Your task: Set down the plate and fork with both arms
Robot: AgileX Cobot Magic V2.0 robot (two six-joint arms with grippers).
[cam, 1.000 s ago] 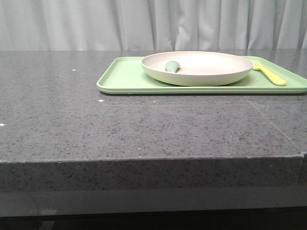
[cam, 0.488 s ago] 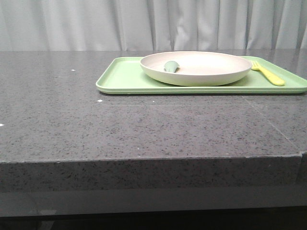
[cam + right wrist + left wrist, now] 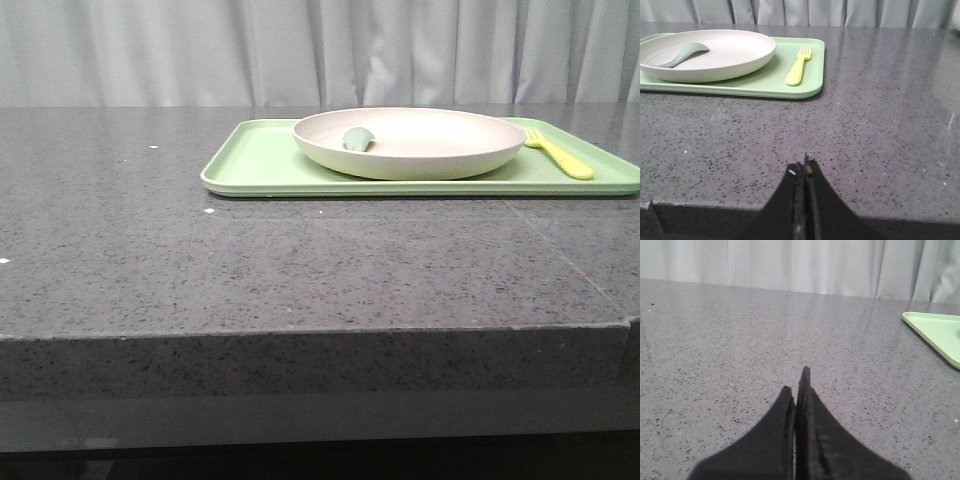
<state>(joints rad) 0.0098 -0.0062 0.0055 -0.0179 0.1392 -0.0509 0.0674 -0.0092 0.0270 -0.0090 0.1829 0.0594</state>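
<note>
Plate [image 3: 410, 142] on green tray [image 3: 262, 165], fork [image 3: 558, 153] just beside it; both end effectors, left [image 3: 797, 390] and right [image 3: 804, 170], pressed together above grey worktop [image 3: 250, 260].

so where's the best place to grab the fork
Probably the handle end of the fork, from above: it lies flat on the tray, handle nearest the front edge, open tray to its right and the plate close on its left.

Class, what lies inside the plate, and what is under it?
Inside the plate lies a teal utensil piece. Under it is the green tray; the tray surface beneath stays hidden.
</note>
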